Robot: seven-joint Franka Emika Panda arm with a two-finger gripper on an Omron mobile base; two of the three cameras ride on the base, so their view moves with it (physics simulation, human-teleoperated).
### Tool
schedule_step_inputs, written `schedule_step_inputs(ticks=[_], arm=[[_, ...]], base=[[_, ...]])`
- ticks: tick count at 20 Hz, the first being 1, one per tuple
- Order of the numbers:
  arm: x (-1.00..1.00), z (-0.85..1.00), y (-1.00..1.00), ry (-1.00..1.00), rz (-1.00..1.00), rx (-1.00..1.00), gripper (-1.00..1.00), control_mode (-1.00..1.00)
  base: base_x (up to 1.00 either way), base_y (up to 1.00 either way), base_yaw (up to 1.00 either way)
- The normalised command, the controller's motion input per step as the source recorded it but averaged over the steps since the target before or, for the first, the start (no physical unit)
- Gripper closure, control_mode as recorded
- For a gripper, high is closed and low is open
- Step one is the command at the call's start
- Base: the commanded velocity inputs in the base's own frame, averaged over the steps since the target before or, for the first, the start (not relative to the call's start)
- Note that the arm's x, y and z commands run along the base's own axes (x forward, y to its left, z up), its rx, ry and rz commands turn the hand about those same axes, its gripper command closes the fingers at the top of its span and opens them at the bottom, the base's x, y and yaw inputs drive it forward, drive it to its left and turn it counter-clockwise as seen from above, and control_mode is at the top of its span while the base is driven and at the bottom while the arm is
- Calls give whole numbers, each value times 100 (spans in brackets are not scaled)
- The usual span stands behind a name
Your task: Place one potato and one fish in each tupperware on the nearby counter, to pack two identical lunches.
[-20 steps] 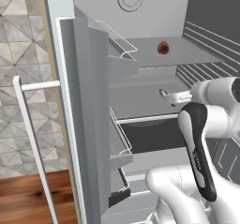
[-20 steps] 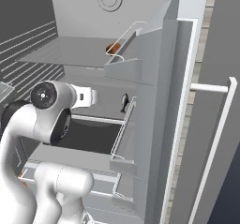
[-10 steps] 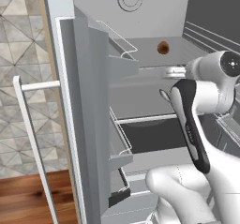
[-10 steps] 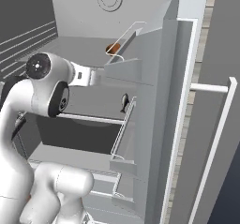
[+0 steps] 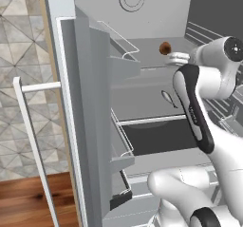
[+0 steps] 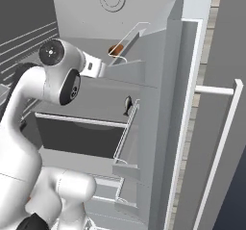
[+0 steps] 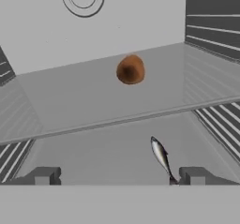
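A: Arm pose?

B: Rises from the base, elbow folded high, forearm (image 5: 194, 107) angled up, wrist (image 6: 60, 68) bent so the hand points forward, roughly level.

A: Gripper?

B: Gripper (image 7: 117, 176) jaws spread wide, nothing between them. Both fingertips (image 7: 44, 175) visible low in the hand view, well apart.

A: Contact with anything?

B: None visible. The hand (image 6: 93, 68) hangs in free air. In the left base view the hand (image 5: 179, 57) sticks out past the wrist joint.
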Motion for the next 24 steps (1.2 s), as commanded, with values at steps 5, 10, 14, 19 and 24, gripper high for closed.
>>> schedule_step_inputs(ticks=[5,10,14,19,24], arm=[[44,21,-4,1,-4,2,-100,-100],[41,4,-6,9,0,0,-100,-100],[53,0,-22,15,0,0,-100,-100],[51,0,-23,9,2,0,-100,-100],[56,0,-4,0,4,0,-100,-100]], base=[[0,0,0],[0,0,0],[0,0,0],[0,0,0],[0,0,0]])
